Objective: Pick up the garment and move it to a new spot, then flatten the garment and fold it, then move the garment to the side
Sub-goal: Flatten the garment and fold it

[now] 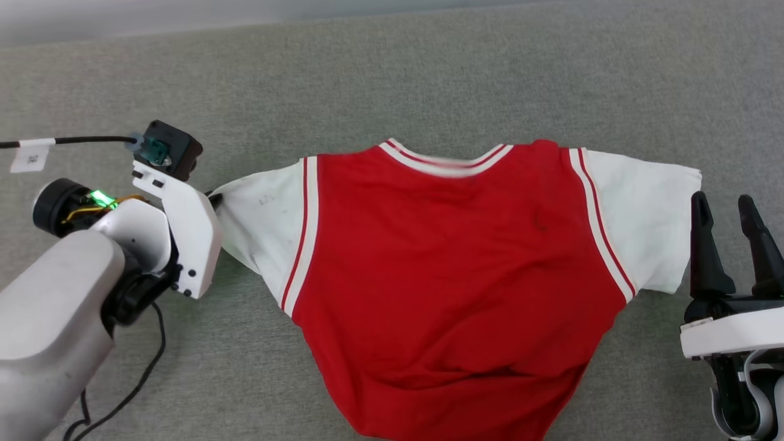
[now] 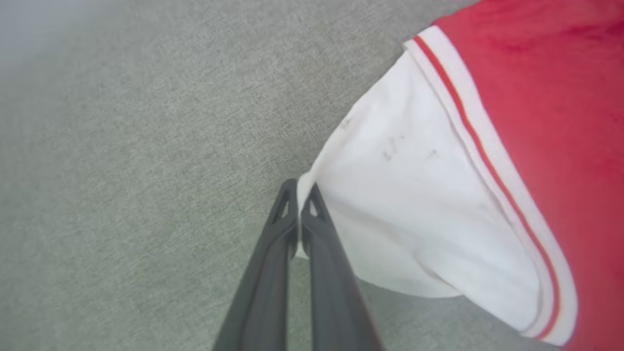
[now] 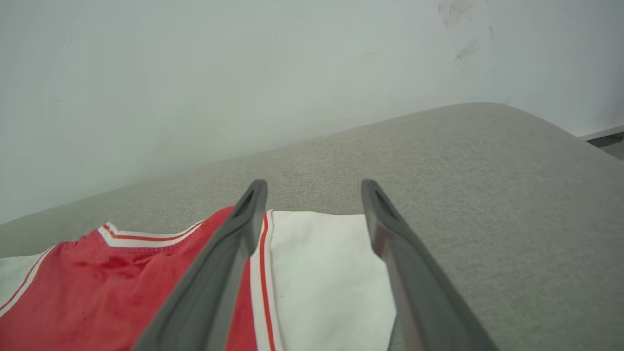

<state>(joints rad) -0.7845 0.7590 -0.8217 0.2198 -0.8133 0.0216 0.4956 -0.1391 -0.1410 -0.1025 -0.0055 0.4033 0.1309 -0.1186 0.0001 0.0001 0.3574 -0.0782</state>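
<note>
The garment, a red T-shirt with white sleeves and striped trim, lies spread with its plain red back up on the grey fabric surface. My left gripper is shut on the tip of the shirt's left white sleeve; in the head view the white wrist housing hides its fingers at the sleeve's end. My right gripper stands open just off the right white sleeve, fingers pointing away from me. In the right wrist view its fingers point nearly level toward the wall, with that sleeve low in the frame.
A black cable with a white tag runs to the camera block on my left wrist, and another cable trails near the lower left. A pale wall rises behind the grey surface, whose rounded edge falls away at the far right.
</note>
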